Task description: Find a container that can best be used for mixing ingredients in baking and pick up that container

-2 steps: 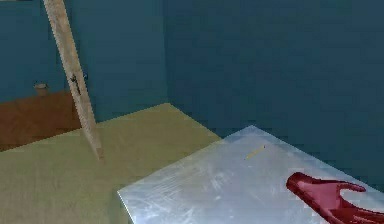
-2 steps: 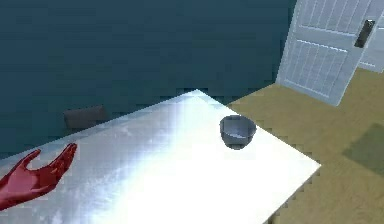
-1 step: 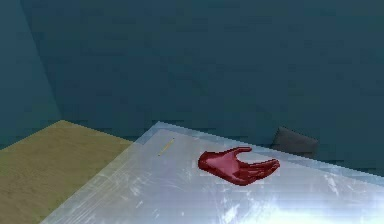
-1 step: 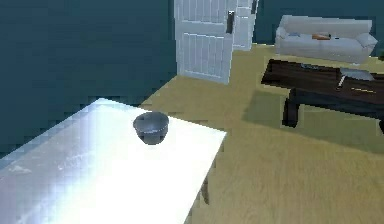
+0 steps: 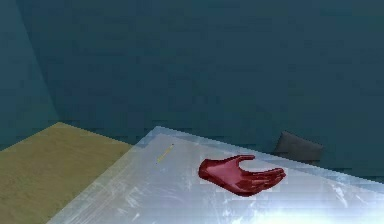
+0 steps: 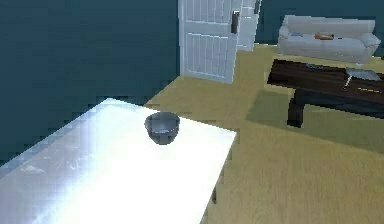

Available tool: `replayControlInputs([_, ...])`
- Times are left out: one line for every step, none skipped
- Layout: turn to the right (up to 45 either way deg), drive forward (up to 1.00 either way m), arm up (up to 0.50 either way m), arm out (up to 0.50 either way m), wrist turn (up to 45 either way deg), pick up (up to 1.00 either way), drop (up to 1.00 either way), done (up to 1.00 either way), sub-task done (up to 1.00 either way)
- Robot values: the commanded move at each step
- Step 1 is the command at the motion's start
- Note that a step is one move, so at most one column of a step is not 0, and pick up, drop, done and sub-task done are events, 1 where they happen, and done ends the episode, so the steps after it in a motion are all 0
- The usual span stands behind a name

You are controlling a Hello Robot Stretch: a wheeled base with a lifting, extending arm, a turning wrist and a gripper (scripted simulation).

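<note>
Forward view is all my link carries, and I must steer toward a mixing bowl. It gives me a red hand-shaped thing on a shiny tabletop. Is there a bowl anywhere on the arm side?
Observer: Yes. In the arm side view a grey metal bowl stands upright on the white table, near its far edge.
Operator: What lies beyond that table?
Observer: A white door, past the bowl and a little toward that view's right.
Operator: And farther to that view's right?
Observer: A dark low table stands on the floor there, with a white sofa behind it.
</note>
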Motion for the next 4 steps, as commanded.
replayControlInputs([0.0, 0.00, 0.50, 0.00, 0.0, 0.00, 0.00, 0.00, 0.00])
replayControlInputs([0.0, 0.00, 0.50, 0.00, 0.0, 0.00, 0.00, 0.00, 0.00])
replayControlInputs([0.0, 0.00, 0.10, 0.00, 0.0, 0.00, 0.00, 0.00, 0.00])
replayControlInputs([0.0, 0.00, 0.40, 0.00, 0.0, 0.00, 0.00, 0.00, 0.00])
